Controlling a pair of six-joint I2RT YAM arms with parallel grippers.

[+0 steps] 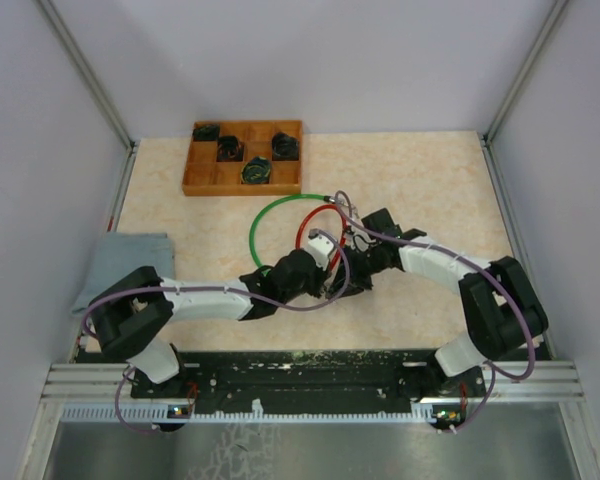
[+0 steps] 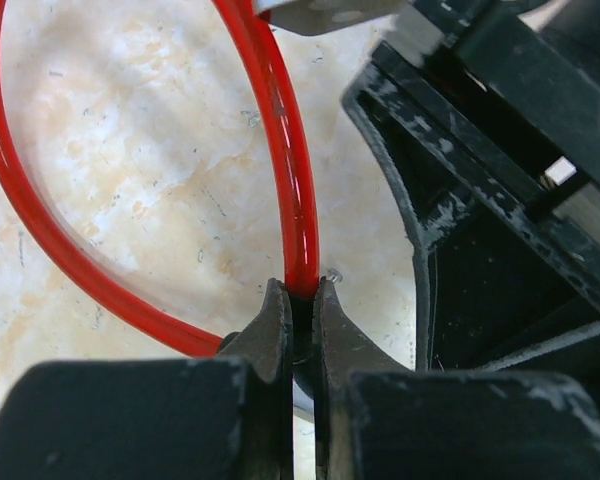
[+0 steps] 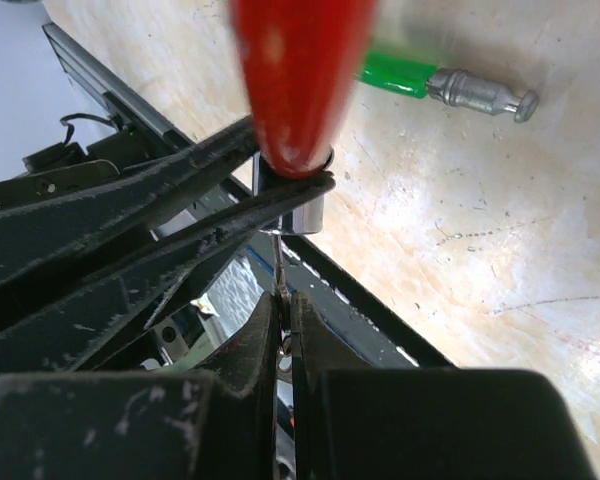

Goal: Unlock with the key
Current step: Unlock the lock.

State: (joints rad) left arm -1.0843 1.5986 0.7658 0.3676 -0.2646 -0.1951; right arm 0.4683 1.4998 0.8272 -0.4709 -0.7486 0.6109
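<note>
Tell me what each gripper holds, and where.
The left gripper is shut on the red cable at its silver end fitting. The right gripper pinches a thin metal piece, probably the key, by its lower end.

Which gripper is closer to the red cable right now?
Left. The left gripper is shut on the red cable itself. The right gripper sits just below the cable's metal end, pinching a thin metal piece.
</note>
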